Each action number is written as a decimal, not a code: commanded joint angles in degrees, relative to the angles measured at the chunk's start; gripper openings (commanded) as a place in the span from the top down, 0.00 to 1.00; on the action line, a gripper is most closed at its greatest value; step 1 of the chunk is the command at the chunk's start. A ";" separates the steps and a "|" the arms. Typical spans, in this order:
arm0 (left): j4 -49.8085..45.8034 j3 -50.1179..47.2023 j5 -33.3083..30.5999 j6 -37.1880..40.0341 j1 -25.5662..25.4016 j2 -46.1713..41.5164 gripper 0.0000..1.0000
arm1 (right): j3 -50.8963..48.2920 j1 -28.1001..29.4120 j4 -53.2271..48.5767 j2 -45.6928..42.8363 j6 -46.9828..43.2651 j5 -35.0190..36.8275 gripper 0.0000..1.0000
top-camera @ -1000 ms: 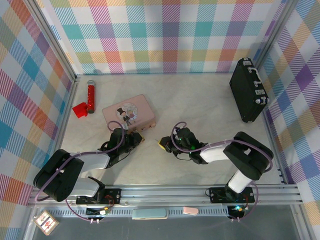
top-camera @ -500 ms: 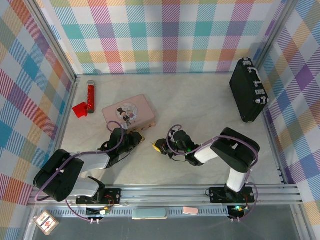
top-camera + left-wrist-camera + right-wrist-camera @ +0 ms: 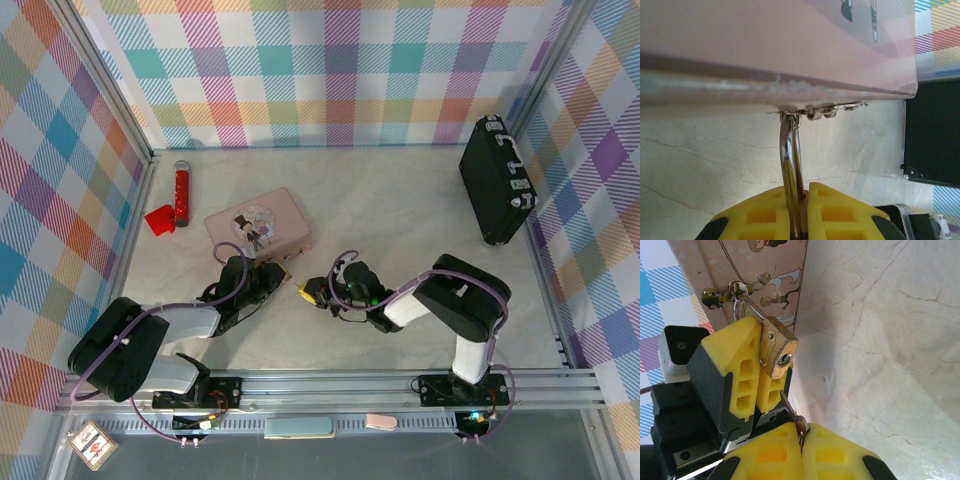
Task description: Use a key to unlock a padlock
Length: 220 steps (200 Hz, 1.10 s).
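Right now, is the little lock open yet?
Not yet. Done: the left pincer grips the small brass padlock hooked to the pink cartoon box, and the right pincer holds the thin silvery key. In hand: key tip aimed at the keyhole, not inside. Left: push it in and turn.

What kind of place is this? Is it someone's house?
Probably a robot testing booth, not a house. The left arm and right arm are bolted to a metal rail, plaid walls box in the table, and props like the pink box sit on it.
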 commanded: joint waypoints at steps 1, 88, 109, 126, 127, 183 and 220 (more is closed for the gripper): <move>8.25 0.75 -0.08 -1.37 -0.85 -0.69 1.00 | 0.90 0.40 5.09 2.81 2.58 -0.60 1.00; 7.21 0.08 -0.97 -1.12 -1.13 -1.89 1.00 | 0.49 0.40 12.65 6.69 6.07 0.45 1.00; 7.29 0.04 -0.84 -1.23 -1.30 -1.78 1.00 | 0.39 0.40 14.51 7.57 7.26 0.55 1.00; 6.96 0.13 -0.92 -1.23 -1.48 -2.03 1.00 | 0.43 0.40 15.87 7.95 7.67 0.63 1.00; 6.94 0.13 -0.92 -1.19 -1.48 -2.04 1.00 | 0.39 0.40 15.84 7.95 7.64 0.63 1.00; 6.40 -0.03 -1.01 -1.41 -1.62 -2.81 1.00 | 0.59 0.40 17.11 8.90 8.35 1.07 1.00; 5.91 -0.09 -0.95 -1.66 -1.66 -3.83 1.00 | 0.34 0.40 17.49 9.36 8.56 1.38 1.00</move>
